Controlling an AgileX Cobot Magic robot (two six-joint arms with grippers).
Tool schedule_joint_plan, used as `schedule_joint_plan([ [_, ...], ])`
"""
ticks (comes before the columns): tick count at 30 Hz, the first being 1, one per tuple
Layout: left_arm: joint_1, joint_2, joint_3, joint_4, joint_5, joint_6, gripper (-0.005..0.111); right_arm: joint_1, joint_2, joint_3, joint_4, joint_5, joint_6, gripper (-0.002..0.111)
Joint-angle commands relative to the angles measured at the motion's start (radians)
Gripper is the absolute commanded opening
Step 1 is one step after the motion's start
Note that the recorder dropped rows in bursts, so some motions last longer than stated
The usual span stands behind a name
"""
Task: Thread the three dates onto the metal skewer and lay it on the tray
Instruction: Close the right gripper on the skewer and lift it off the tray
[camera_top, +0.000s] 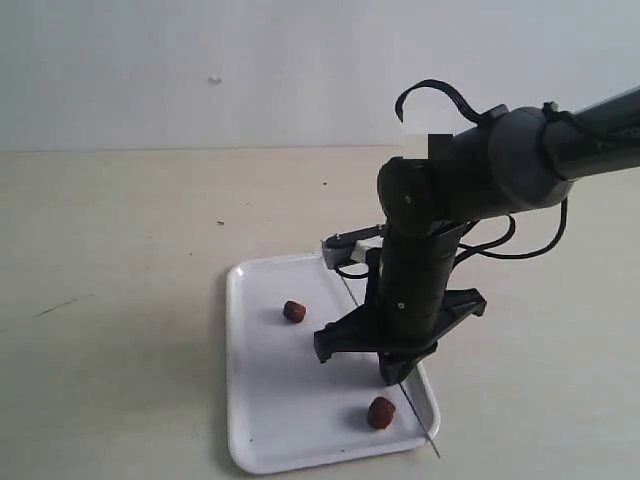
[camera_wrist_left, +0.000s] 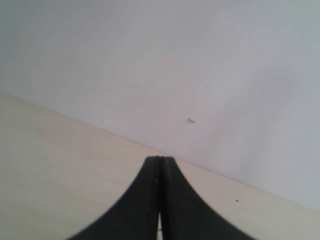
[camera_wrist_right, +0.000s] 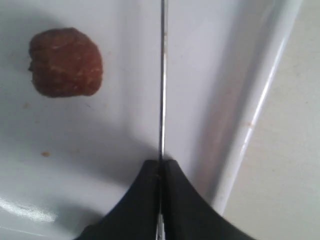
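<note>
On the tray (camera_top: 255, 420), right tool (camera_wrist_right: 160, 164) pinching skewer (camera_wrist_right: 162, 75)

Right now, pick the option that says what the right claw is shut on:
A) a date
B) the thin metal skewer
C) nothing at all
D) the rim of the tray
B: in the right wrist view the skewer runs straight out from between the closed tips of the right claw, while the date lies apart from it on the tray.
</note>
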Motion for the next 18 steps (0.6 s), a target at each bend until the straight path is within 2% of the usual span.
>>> schedule_joint_plan([
  [1, 0.003, -0.005, 0.000, 0.003, -0.004, -0.006, 0.000, 0.001, -0.001, -0.005, -0.009, 0.028, -0.002, 0.000],
  [18, 0.003, -0.005, 0.000, 0.003, -0.004, -0.006, 0.000, -0.005, -0.267, -0.003, -0.078, 0.104, -0.062, 0.000],
])
